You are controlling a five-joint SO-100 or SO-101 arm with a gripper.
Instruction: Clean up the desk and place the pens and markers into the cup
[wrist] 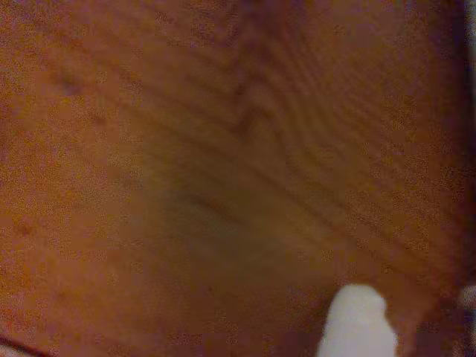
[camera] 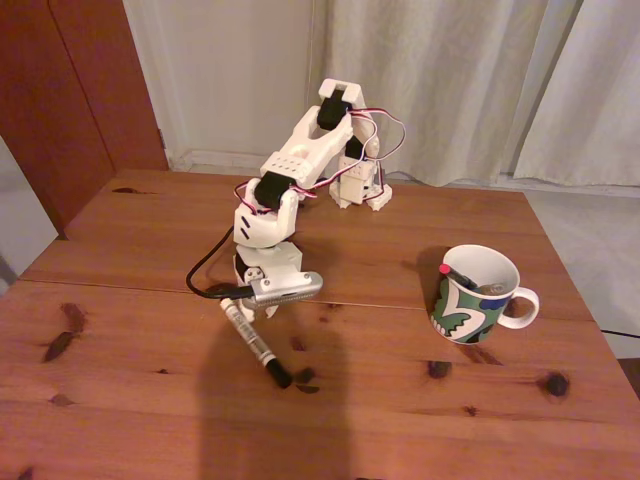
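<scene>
Marker (camera: 253, 340): white with a black cap, lying slanted on the tabletop well in from the front edge, cap end toward the front, white end under the gripper.
Cup (camera: 477, 296): patterned mug upright toward the right edge, handle pointing right, a black pen with a red end (camera: 452, 274) leaning inside.
Gripper (camera: 243, 297): lowered over the marker's white end; its fingers are slightly apart; I cannot tell whether they are moving.
Tabletop (camera: 120, 400): reddish-brown planks with dark knots.
Wrist view: blurred wood grain with a white finger (wrist: 358, 326) at the bottom.
</scene>
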